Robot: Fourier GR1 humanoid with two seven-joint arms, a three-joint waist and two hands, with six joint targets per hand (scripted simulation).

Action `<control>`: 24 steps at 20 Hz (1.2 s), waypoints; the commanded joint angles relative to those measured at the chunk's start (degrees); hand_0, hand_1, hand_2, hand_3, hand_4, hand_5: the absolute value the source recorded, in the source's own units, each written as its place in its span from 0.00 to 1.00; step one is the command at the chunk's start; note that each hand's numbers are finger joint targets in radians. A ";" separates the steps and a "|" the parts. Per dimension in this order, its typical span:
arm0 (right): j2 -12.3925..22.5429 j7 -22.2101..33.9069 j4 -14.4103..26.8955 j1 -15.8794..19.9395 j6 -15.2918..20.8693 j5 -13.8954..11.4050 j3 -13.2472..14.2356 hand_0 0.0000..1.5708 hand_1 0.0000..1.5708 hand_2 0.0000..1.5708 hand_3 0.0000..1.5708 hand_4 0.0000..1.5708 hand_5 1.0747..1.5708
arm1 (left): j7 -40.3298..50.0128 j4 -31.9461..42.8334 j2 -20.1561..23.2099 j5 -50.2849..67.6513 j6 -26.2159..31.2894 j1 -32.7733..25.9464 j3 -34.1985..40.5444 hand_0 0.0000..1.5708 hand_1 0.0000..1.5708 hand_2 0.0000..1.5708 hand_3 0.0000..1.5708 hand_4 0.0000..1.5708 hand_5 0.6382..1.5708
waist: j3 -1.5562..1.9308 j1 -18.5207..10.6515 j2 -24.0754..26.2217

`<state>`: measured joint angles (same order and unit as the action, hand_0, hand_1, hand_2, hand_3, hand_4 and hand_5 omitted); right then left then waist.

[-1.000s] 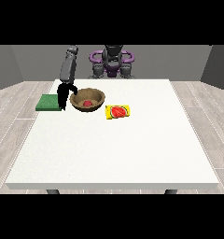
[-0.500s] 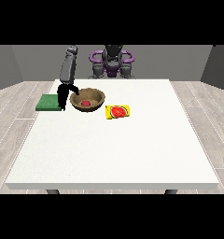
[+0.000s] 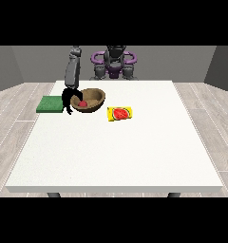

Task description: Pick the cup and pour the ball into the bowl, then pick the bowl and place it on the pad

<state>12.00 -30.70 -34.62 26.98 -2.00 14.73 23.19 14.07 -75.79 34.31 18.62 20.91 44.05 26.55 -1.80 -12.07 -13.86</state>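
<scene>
well, front view: the wooden bowl (image 3: 89, 100) sits at about eleven o'clock on the white table (image 3: 135, 156), the red ball (image 3: 81, 103) already inside it, so the pour looks done. the hand at the view's left (image 3: 67, 100) hangs against the bowl's nine o'clock rim, likely for lifting; how its fingers lie i cannot tell. the green pad (image 3: 50, 104) waits just beyond, at nine o'clock. the yellow cup (image 3: 120, 114) lies tipped at the bowl's four o'clock. the other hand is not visible

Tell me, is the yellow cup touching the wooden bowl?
Apart. The front view shows bare white table between the yellow cup, lying on its side, and the wooden bowl.
</scene>
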 commanded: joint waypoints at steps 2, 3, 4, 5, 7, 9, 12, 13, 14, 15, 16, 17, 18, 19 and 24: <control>2.96 6.02 5.02 -2.52 8.03 -3.77 -0.83 1.00 1.00 1.00 1.00 0.60 0.80 | 0.46 -0.81 0.88 1.66 0.67 2.00 0.35 0.00 0.00 0.00 0.00 0.65 0.96 | 1.76 -1.61 -4.88; 3.57 5.07 4.97 -5.50 7.97 -4.37 -1.06 1.00 1.00 1.00 1.00 0.58 0.81 | 1.12 -0.46 1.84 2.68 1.14 1.91 1.41 0.00 0.00 0.00 0.00 0.67 0.95 | 1.74 -1.85 -4.34; 3.77 6.03 4.88 -5.85 8.94 -4.51 -1.18 1.00 1.00 1.00 1.00 0.58 0.85 | 1.08 -1.18 1.07 2.69 1.63 1.26 0.58 0.00 0.00 0.00 0.00 0.68 0.95 | 1.70 -2.54 -3.78; 3.86 4.64 3.87 -7.06 9.46 -4.94 -1.49 1.00 1.00 1.00 0.98 0.59 0.88 | 1.12 -0.11 1.65 3.26 1.38 1.45 1.71 0.00 0.00 0.00 0.00 0.70 0.94 | 1.67 -1.86 -3.69; 6.18 8.31 2.89 -5.98 11.03 -5.32 -1.84 1.00 1.00 1.00 0.91 0.60 0.92 | 1.34 -0.13 1.58 3.17 1.62 1.41 1.20 0.00 0.00 0.00 0.00 0.72 0.94 | 1.60 -2.50 -2.58; 6.90 9.16 0.66 -6.03 11.75 -6.19 -3.32 1.00 1.00 1.00 0.82 0.63 0.94 | 0.27 0.80 1.83 1.88 1.20 1.30 1.09 0.00 0.00 0.00 0.00 0.74 0.95 | 1.54 -1.15 -3.12; 10.65 15.07 -3.22 -4.65 14.19 -6.12 -3.66 1.00 1.00 1.00 0.79 0.64 0.95 | -0.27 3.58 1.33 2.40 2.08 -0.93 1.84 0.00 0.00 0.00 0.00 0.76 0.95 | 1.41 -0.66 1.22; 11.39 16.83 -3.01 -6.58 13.58 -6.84 -4.77 1.00 1.00 1.00 0.75 0.64 0.95 | 0.00 3.56 0.85 2.33 2.05 -1.72 1.58 0.00 0.00 0.00 0.00 0.76 0.95 | 1.38 -0.05 2.48; 12.55 19.46 -4.10 -4.94 13.79 -6.54 -5.02 1.00 1.00 1.00 0.71 0.65 0.95 | -0.08 5.03 1.63 1.94 2.30 -2.16 1.98 0.00 0.00 0.00 0.00 0.76 0.95 | 1.35 0.25 2.50; 13.71 20.79 -4.07 -6.49 12.86 -6.35 -5.18 1.00 1.00 1.00 0.68 0.65 0.97 | 0.29 5.08 2.10 1.70 1.79 -2.81 2.47 0.00 0.00 0.00 0.00 0.76 0.95 | 1.39 1.05 4.03; 14.19 21.53 -4.85 -4.40 12.49 -6.43 -5.88 1.00 1.00 1.00 0.66 0.65 0.97 | -1.03 5.08 1.54 1.23 2.13 -3.20 2.04 0.00 0.00 0.00 0.00 0.76 0.96 | 1.48 1.09 2.60; 15.56 24.63 -5.29 -3.65 12.67 -5.77 -5.47 1.00 1.00 1.00 0.65 0.66 0.97 | -0.66 6.21 3.18 2.22 2.84 -2.62 3.31 0.00 0.00 0.00 0.00 0.76 0.97 | 1.47 1.32 3.77; 17.28 27.85 -5.95 -3.58 11.45 -5.87 -6.01 1.00 1.00 1.00 0.62 0.67 0.97 | -2.14 6.10 1.40 1.29 3.50 -5.42 2.31 0.00 0.00 0.00 0.00 0.76 0.97 | 1.47 1.38 4.72; 19.19 28.47 -6.36 -3.69 9.30 -5.92 -6.24 1.00 1.00 1.00 0.62 0.67 0.97 | -3.14 7.32 3.18 1.54 4.12 -5.25 3.77 0.00 0.00 0.00 0.00 0.76 0.97 | 1.54 2.66 3.91; 26.76 36.65 -8.43 -0.78 3.63 -7.34 -8.02 1.00 1.00 1.00 0.43 0.69 0.99 | -5.58 10.85 4.15 -0.10 3.26 -7.81 4.85 0.00 0.00 0.00 0.00 0.77 0.97 | 1.71 6.62 6.76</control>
<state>32.47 -0.49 -42.49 24.98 5.04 8.29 15.76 10.14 -66.77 38.40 19.22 24.11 38.74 30.83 -0.13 -7.75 -9.38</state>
